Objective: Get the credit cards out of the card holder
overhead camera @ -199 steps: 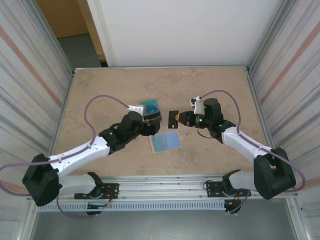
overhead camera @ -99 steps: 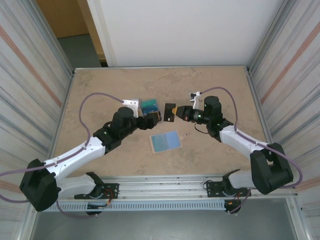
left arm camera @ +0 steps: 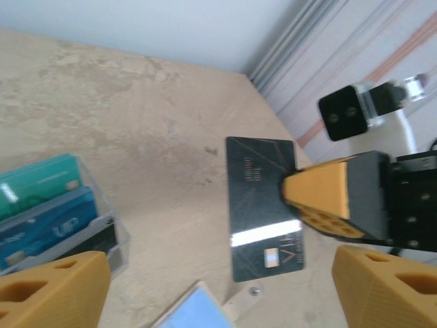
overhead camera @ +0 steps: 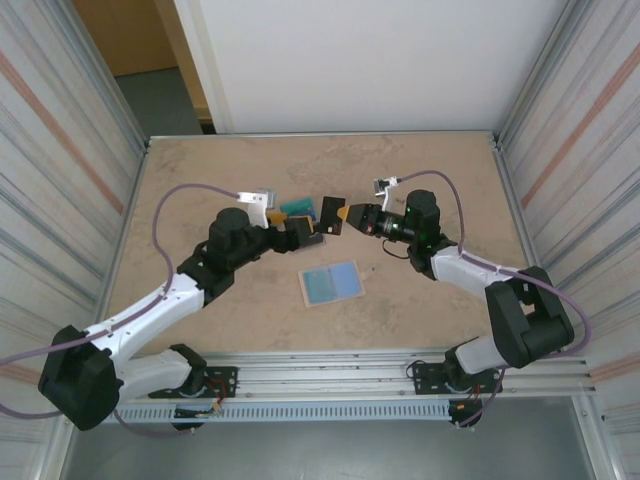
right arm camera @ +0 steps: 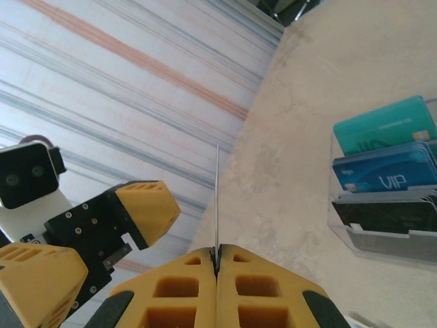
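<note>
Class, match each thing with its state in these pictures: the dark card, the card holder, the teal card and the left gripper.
Things:
1. dark card
2. card holder
3. teal card
4. left gripper

States:
A. open, holding nothing
B. stands in the clear rack
C. pinched in the shut right gripper
D. lies open on the table, pale blue face up

Pairs: 1-C, 2-D, 3-B, 4-A

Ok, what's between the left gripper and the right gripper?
A dark card, pinched by its edge in the shut right gripper and held out toward the open left gripper. The left wrist view shows it best.
</note>
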You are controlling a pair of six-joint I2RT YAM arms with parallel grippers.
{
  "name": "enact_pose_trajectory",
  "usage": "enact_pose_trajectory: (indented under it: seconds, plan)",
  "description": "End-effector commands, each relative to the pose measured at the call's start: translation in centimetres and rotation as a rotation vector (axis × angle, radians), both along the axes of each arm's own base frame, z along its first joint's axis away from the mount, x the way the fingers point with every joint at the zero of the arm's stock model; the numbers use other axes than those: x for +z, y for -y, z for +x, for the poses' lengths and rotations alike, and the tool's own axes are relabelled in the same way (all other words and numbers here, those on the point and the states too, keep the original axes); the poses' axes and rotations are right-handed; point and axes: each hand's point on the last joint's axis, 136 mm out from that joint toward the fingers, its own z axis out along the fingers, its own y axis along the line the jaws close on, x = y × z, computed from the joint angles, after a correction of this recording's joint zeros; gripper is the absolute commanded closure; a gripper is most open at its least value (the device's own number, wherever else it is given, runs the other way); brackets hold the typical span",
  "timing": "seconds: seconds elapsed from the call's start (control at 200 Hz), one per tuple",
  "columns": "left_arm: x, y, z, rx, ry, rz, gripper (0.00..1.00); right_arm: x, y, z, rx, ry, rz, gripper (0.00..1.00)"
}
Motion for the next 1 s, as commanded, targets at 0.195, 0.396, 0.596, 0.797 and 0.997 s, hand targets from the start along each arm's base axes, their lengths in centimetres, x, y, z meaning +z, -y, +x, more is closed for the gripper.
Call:
enact_pose_trajectory:
  seconds: [0.195,0.396,0.596,0.797,0.997]
  plan:
    - [2.2,2.2,-0.2,-0.172,0.008,-0.144,0.34,4.3,-1.9,-1.1,0.086,0.104,0.086,0.98]
    - [1.5,2.8,-0.1,-0.199,-0.019,-0.153,0.35,5.4,-2.2,-1.6,0.106,0.125,0.100,0.97]
    - [1.5,3.4,-0.3,-0.232,-0.018,-0.163,0.47,6.1,-2.8,-2.4,0.125,0.147,0.104,0.97]
    - [2.0,3.9,-0.3,-0.263,-0.009,-0.188,0.71,6.4,-2.9,-2.7,0.127,0.159,0.107,0.96]
    - [2.3,4.2,-0.5,-0.287,0.004,-0.189,0.96,6.3,-3.1,-2.7,0.133,0.156,0.101,0.94]
